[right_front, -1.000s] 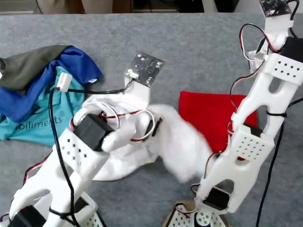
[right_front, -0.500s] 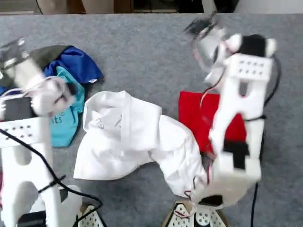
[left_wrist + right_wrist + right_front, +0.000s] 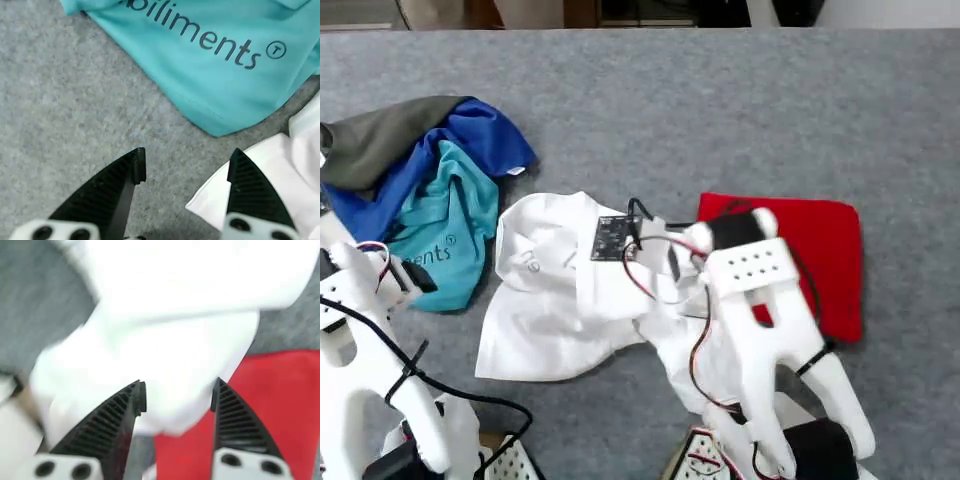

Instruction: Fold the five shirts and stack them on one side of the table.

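Right claw part open over the white shirt, beside the red shirt; left claw apart above the surface, near the teal shirt.

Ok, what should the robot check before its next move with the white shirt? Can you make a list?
1. Right gripper part open and empty: ok, it hangs over the white shirt.
2. Left gripper open and empty: ok, it is over the table beside the teal shirt.
3. White shirt lying flat: not ok, it is bunched up.
4. Red shirt folded: ok, a neat rectangle.
5. White shirt clear of the red shirt: cannot tell, an arm covers where they meet.
6. Teal shirt, blue shirt and grey shirt folded: not ok, they are heaped together.
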Robot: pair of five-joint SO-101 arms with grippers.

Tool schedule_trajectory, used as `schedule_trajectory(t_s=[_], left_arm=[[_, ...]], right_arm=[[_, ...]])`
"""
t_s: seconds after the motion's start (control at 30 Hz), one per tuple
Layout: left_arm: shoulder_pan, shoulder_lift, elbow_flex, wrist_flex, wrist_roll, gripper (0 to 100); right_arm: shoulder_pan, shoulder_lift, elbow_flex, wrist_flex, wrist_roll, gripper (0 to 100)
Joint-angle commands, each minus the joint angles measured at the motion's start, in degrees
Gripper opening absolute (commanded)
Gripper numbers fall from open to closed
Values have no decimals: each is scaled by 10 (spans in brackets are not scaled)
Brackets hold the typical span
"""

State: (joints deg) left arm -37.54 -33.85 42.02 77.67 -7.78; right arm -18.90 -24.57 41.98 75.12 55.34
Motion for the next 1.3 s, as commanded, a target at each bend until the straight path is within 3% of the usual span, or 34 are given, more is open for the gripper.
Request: schedule_trajectory(t_s=[0.0,0.1,0.2,0.37,0.53,0.7,0.87,1.0,1.17,1.27], left_arm=[[-7,-8,-5,25,-6,271],[-8,-8,-8,33,-6,271],[-8,-8,-5,32,-6,271],[-8,-8,-5,32,-6,271],[-2,-8,-8,32,-4,271],[6,-8,-3,32,-3,271],[67,-8,-6,33,10,271],[133,-8,-22,33,55,271],[232,-8,-63,56,94,271],[286,-8,-76,50,117,271]], right_arm=[[-11,42,17,-97,-50,223],[-11,117,-16,-108,-83,157],[-9,192,-84,-103,-115,2],[-1,240,-288,25,-175,2],[0,245,-531,152,-178,2],[-4,283,-702,159,-181,3],[-15,402,-778,159,-181,3],[-3,511,-819,164,-183,21],[61,559,-902,207,-301,233],[105,560,-963,271,-282,281]])
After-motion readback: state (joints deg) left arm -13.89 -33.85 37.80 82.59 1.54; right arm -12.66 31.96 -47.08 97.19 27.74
